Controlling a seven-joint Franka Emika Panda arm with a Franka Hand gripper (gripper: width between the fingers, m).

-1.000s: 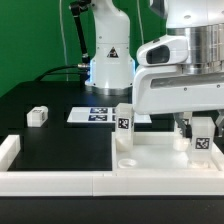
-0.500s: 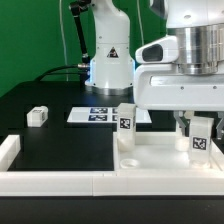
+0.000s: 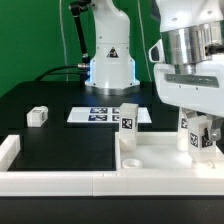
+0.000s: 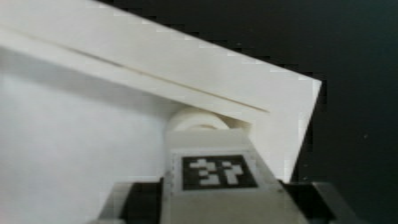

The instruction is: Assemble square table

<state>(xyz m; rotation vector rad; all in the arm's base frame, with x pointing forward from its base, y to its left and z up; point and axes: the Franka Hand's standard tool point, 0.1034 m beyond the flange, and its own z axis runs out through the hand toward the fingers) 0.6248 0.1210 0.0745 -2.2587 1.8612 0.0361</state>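
Observation:
The square table's white slab [image 3: 160,152] lies rimmed face up at the front of the exterior view's right. One white tagged leg [image 3: 128,119] stands upright at its far left corner. My gripper [image 3: 200,143] is shut on a second tagged leg [image 3: 201,137], held upright over the slab's right part. In the wrist view this leg [image 4: 217,170] sits between my fingers [image 4: 146,200], its end against the slab [image 4: 89,120] near a corner. A third leg [image 3: 37,116] lies on the black table at the exterior view's left.
The marker board [image 3: 98,114] lies behind the slab. A long low white border rail [image 3: 50,181] runs along the front and up the left. The arm's base [image 3: 108,60] stands at the back. A round socket [image 3: 131,162] shows in the slab.
The wrist and hand have turned about the held leg and shifted toward the exterior view's right. The leg stays upright over the slab's right part. The other standing leg has shifted slightly right with the slab; the lying leg has not moved.

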